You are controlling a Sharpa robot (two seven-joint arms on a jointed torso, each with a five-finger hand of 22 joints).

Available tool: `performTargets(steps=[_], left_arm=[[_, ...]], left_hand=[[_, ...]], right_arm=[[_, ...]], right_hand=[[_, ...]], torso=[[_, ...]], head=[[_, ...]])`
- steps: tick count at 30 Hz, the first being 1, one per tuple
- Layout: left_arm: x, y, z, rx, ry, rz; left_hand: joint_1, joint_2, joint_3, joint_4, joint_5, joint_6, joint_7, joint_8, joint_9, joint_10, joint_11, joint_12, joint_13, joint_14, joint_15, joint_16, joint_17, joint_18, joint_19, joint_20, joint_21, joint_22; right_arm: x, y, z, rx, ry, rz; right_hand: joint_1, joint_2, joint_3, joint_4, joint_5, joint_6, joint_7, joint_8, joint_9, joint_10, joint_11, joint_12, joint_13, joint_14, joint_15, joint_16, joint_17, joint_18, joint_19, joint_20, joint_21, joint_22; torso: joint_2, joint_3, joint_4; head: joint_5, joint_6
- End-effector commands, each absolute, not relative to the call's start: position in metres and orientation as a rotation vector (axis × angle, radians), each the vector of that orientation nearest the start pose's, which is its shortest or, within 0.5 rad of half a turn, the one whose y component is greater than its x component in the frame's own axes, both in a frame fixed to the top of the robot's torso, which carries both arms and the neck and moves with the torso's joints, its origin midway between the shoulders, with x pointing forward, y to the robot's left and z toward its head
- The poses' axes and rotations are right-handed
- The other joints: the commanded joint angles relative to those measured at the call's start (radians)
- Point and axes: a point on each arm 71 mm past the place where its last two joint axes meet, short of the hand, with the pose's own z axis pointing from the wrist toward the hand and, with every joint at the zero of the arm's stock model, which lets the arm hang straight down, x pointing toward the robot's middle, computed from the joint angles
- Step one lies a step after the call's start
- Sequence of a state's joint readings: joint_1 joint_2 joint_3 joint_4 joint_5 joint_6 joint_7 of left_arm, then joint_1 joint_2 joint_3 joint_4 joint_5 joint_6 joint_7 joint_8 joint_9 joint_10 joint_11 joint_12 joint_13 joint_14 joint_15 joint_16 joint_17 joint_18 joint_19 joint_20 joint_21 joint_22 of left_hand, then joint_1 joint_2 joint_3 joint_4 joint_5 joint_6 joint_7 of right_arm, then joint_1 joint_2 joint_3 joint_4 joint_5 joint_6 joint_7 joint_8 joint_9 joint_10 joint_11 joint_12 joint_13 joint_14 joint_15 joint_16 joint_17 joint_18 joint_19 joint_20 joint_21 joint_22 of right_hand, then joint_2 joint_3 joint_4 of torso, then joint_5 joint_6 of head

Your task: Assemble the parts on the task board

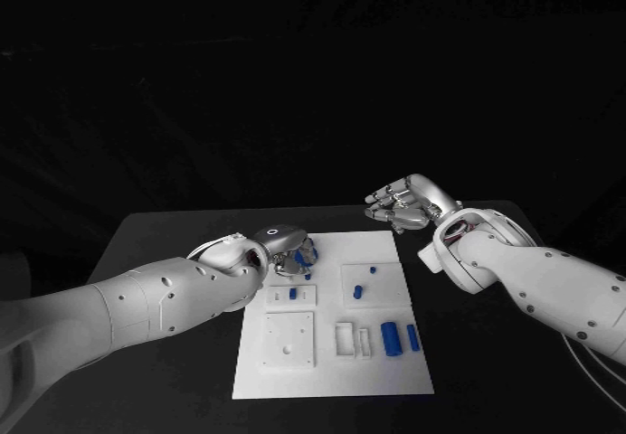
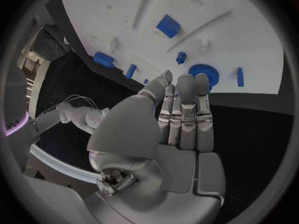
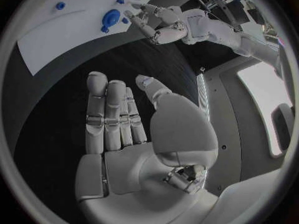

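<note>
Your left hand (image 1: pixel 277 246) hovers at the board's (image 1: pixel 333 375) far-left corner, fingers straight and together, holding nothing. The blue gear (image 2: pixel 204 76) lies just beyond the fingertips (image 2: pixel 185 82), so this hand is nearer. Your right hand (image 1: pixel 407 203) hangs off the board's far-right corner, flat and empty. In the head view the left hand hides most of the gear
</note>
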State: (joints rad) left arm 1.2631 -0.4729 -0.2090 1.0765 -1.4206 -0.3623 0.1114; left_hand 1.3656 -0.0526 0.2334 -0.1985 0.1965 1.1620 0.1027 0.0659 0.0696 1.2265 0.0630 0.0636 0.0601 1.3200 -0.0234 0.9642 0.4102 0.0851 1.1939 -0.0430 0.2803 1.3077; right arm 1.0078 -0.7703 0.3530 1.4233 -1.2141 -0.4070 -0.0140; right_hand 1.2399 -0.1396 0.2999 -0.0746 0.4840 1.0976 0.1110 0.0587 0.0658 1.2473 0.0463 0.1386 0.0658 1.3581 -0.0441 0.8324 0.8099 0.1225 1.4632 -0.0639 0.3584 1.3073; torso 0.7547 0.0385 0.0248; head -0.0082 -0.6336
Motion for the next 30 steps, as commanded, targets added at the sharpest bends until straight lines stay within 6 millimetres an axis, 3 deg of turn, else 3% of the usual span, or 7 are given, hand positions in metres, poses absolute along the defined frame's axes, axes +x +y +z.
performTargets(steps=[1,6,15,17,20,22,30], left_arm=[[0.546,0.135,-0.219,0.339,1.63,-0.685],[0.558,0.151,-0.207,0.231,1.636,-0.682],[0.582,0.182,-0.182,0.042,1.766,-0.647],[0.586,0.188,-0.179,0.007,1.808,-0.628],[0.59,0.195,-0.177,-0.034,1.864,-0.594],[0.593,0.2,-0.177,-0.061,1.916,-0.56],[0.604,0.214,-0.18,-0.138,2.038,-0.409]], left_hand=[[-0.01,0.005,-0.004,0.016,-0.009,0.008,-0.007,-0.002,0.002,0.029,-0.008,-0.005,-0.001,0.004,-0.009,0.011,0.0,0.0,0.011,-0.004,0.008,0.02],[-0.066,0.007,-0.052,0.095,-0.064,0.013,-0.025,0.0,0.007,0.121,-0.039,-0.001,0.003,0.019,-0.026,0.026,0.002,-0.021,0.029,-0.017,-0.006,0.005],[-0.163,0.012,-0.154,0.244,-0.068,0.01,-0.04,0.002,0.048,0.268,-0.076,0.053,0.028,0.018,-0.054,0.119,0.059,-0.056,0.063,-0.051,-0.024,-0.002],[-0.166,0.019,-0.172,0.254,-0.06,0.016,-0.047,0.0,0.076,0.271,-0.091,0.139,0.077,0.016,-0.067,0.136,0.07,-0.066,0.071,-0.064,-0.021,0.007],[-0.164,0.034,-0.182,0.248,0.007,0.031,-0.055,0.002,0.122,0.26,-0.108,0.254,0.165,0.033,-0.078,0.181,0.095,-0.075,0.088,-0.079,-0.008,0.021],[-0.171,0.044,-0.189,0.244,0.009,0.027,-0.061,0.001,0.168,0.214,-0.11,0.342,0.242,0.026,-0.083,0.216,0.113,-0.079,0.09,-0.084,0.006,0.021],[-0.203,0.045,-0.193,0.258,0.001,0.014,-0.072,0.001,0.338,0.172,-0.115,0.433,0.308,0.025,-0.086,0.249,0.112,-0.077,0.082,-0.087,0.046,0.019]], right_arm=[[0.519,-0.217,-0.139,0.308,1.404,0.896],[0.519,-0.218,-0.139,0.31,1.405,0.893],[0.519,-0.219,-0.139,0.311,1.405,0.89],[0.519,-0.219,-0.138,0.312,1.404,0.89],[0.518,-0.219,-0.138,0.311,1.404,0.891],[0.518,-0.219,-0.138,0.311,1.404,0.892],[0.518,-0.217,-0.136,0.313,1.407,0.889]], right_hand=[[-0.007,-0.004,0.003,0.001,0.0,0.001,0.002,0.004,0.0,0.005,0.002,-0.006,-0.001,0.003,0.007,0.004,-0.002,0.008,0.016,0.005,-0.005,0.037],[-0.007,-0.003,0.003,0.003,0.0,0.001,0.002,0.004,0.001,0.006,0.002,-0.007,-0.001,0.003,0.007,0.004,-0.003,0.008,0.016,0.005,-0.005,0.037],[-0.008,-0.003,0.002,0.004,0.001,0.001,0.002,0.004,0.001,0.007,0.001,-0.008,-0.001,0.003,0.007,0.004,-0.004,0.007,0.017,0.005,-0.005,0.038],[-0.008,-0.003,0.002,0.004,0.001,0.001,0.002,0.004,0.001,0.007,0.001,-0.008,-0.001,0.003,0.007,0.004,-0.004,0.007,0.017,0.005,-0.005,0.038],[-0.008,-0.003,0.003,0.005,0.002,0.001,0.002,0.004,0.001,0.007,0.001,-0.008,-0.001,0.003,0.007,0.004,-0.004,0.007,0.017,0.005,-0.006,0.038],[-0.008,-0.003,0.003,0.006,0.004,0.001,0.002,0.004,0.001,0.008,0.001,-0.009,-0.001,0.003,0.007,0.004,-0.005,0.008,0.017,0.005,-0.009,0.037],[-0.012,-0.004,0.003,0.01,0.005,-0.004,0.003,0.004,0.0,0.007,0.002,-0.011,-0.001,0.001,0.007,0.003,-0.007,0.008,0.015,0.005,-0.017,0.036]], torso=[[0.001,0.0001,0.0002],[0.002,0.0015,-0.0015],[0.003,0.0011,0.0013],[0.004,0.0008,0.0018],[0.007,0.0005,0.0017],[0.01,0.0005,0.0012],[0.02,0.0027,0.0001]], head=[[-0.001,0.001],[0.0,0.002],[-0.004,0.0],[-0.004,-0.001],[-0.007,0.001],[-0.008,0.002],[-0.005,0.008]])
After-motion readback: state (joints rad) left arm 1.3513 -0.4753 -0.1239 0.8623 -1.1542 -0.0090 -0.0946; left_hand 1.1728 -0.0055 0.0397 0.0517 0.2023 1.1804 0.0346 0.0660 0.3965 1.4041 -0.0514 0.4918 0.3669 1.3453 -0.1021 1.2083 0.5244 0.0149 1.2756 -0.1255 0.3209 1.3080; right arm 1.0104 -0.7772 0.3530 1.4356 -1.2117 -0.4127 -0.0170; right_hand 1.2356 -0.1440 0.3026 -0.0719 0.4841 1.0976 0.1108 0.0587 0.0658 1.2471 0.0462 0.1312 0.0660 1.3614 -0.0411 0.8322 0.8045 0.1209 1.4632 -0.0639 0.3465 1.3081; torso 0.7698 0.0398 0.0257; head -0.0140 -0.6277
